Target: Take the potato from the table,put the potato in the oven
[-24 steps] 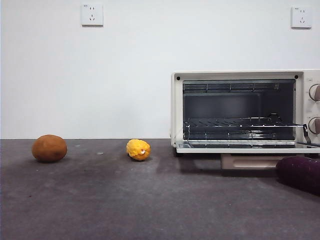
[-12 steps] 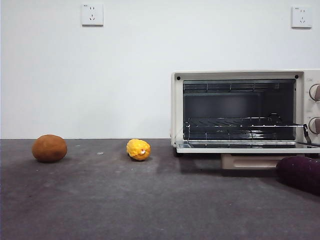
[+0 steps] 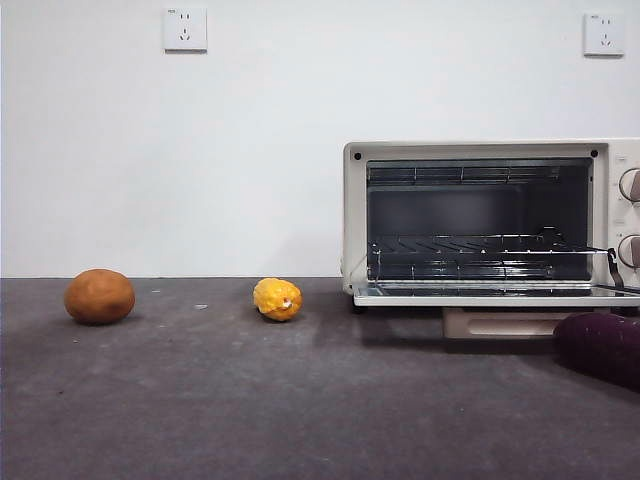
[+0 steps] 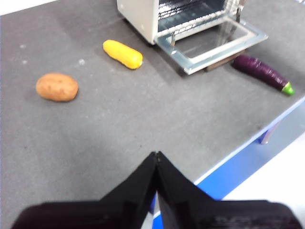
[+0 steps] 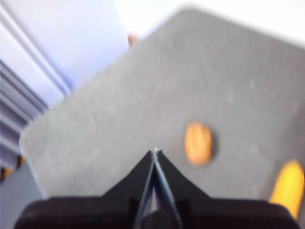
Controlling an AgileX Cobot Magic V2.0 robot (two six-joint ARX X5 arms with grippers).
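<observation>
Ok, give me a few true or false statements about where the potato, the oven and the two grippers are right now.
1. The potato lies on the table, apart from the oven. True.
2. The oven door is closed. False: it hangs open, with the wire rack showing.
3. The left gripper holds the potato. False: its jaws are shut on nothing, high above the table.
4. A yellow vegetable lies between the potato and the oven. True.
5. The right gripper is shut and empty. True.
6. The purple eggplant sits inside the oven. False: it lies on the table in front.
</observation>
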